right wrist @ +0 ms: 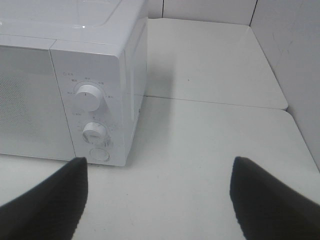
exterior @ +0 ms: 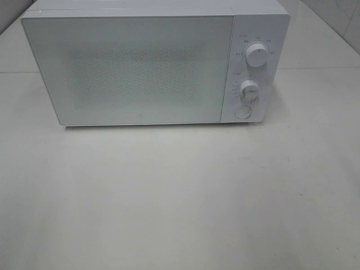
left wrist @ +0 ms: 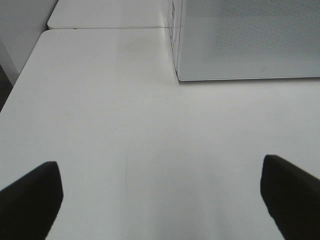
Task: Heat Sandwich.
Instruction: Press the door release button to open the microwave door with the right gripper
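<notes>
Right gripper point(right wrist: 159, 165), jaws spread wide and empty like the left gripper point(left wrist: 160, 165), should probably press one fingertip squarely on the round white button point(right wrist: 99, 153) of the closed boxy white microwave point(exterior: 140, 67); the sandwich is nowhere in view.

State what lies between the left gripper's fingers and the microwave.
Only bare table separates the fingers from the microwave, shown in the left wrist view.

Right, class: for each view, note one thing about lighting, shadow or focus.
Exterior high: flat, even light, only a thin shadow under the microwave. Left wrist: the dark fingers look soft-edged, out of focus. Right wrist: shadow on the table beside the microwave, glare on its top.
</notes>
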Robot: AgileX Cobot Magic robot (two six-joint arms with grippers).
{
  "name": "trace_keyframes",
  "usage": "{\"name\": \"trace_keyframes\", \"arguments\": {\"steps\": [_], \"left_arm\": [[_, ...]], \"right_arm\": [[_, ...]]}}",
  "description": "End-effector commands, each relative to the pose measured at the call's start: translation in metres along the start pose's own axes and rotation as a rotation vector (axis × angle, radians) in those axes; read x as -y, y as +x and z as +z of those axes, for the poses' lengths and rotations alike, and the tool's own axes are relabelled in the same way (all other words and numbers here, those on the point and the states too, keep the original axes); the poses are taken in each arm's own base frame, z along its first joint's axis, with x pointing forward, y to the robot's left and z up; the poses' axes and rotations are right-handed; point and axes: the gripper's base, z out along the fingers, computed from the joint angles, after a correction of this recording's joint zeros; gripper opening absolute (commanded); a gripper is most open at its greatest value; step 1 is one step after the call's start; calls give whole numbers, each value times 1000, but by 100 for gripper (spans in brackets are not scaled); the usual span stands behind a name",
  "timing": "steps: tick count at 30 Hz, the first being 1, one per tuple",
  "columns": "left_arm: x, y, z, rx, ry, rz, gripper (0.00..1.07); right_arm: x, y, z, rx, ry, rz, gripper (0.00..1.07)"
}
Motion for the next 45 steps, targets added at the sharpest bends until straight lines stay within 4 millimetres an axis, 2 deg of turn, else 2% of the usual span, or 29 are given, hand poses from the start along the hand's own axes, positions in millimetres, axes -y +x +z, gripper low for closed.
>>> {"name": "trace_keyframes", "arguments": {"steps": [1, 4, 6, 9, 10, 19, 22, 24, 26, 34, 35, 38, 45], "left_arm": [[1, 1, -3, 35, 6, 2, 101], [1, 1, -3, 35, 6, 2, 101], [1, 1, -3, 35, 6, 2, 101], [1, 1, -3, 35, 6, 2, 101], [1, 1, -3, 35, 6, 2, 101], [1, 1, -3, 35, 6, 2, 101], [1, 1, -3, 35, 6, 2, 101], [1, 1, -3, 35, 6, 2, 101], [1, 1, -3, 35, 6, 2, 101], [1, 1, -3, 35, 6, 2, 101], [1, 1, -3, 35, 6, 2, 101], [1, 1, -3, 35, 6, 2, 101], [1, 1, -3, 35, 6, 2, 101]], "right_arm": [[0, -7, 19, 11, -1, 4, 76], [-1, -8, 28, 2, -4, 3, 76], [-2, -9, 44, 2, -10, 1, 76], [-3, -10, 52, 8, -13, 0, 76], [-3, -11, 61, 15, -17, -1, 76], [-6, -13, 93, 59, -32, 0, 76], [-8, -4, 111, 84, -44, 2, 76], [-8, -1, 114, 98, -47, 2, 76], [-10, 10, 124, 122, -55, 14, 76], [-10, 39, 141, 123, -36, 55, 76], [-14, 48, 145, 106, -42, 36, 76], [-25, 60, 148, 90, -60, 10, 76], [-45, 79, 153, 96, -52, 34, 76]]}}
